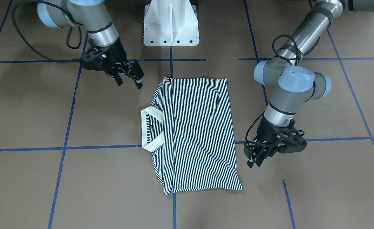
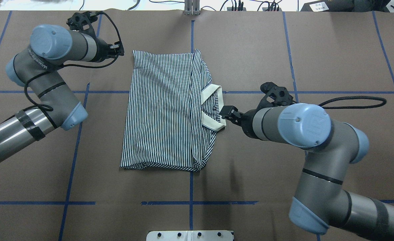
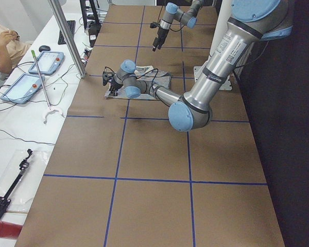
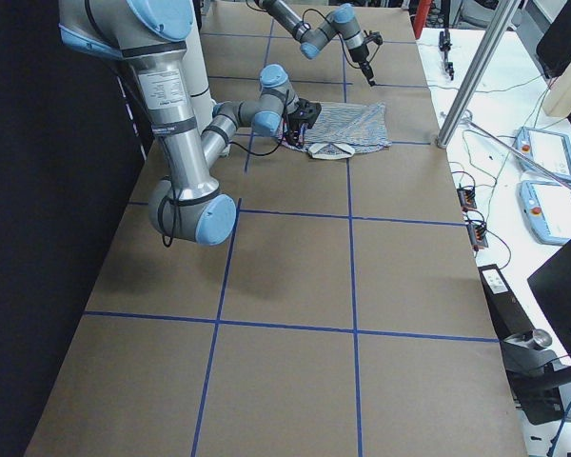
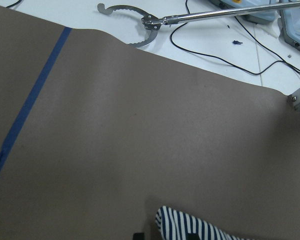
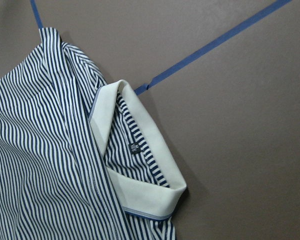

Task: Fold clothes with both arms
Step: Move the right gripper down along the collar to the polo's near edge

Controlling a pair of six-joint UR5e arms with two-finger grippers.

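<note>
Where the brown table (image 2: 267,50) holds them, count: one polo shirt (image 2: 163,110), two grippers.

Right gripper (image 1: 129,82), nearer the robot: fingers spread wide, nothing held. The cream collar (image 2: 210,125) is close by and turned toward it.

Shirt: folded to a rectangle between the grippers, long axis running away from the robot. Sleeves out of sight, placket mostly covered.

Left gripper (image 1: 254,163), near the shirt's far hem corner: fingers slightly parted, nothing held. Its tips are obscured in the overhead view.

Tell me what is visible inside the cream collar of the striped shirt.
Inside the collar show striped fabric and a small dark label. A folded layer of the shirt covers the rest of the opening.
</note>
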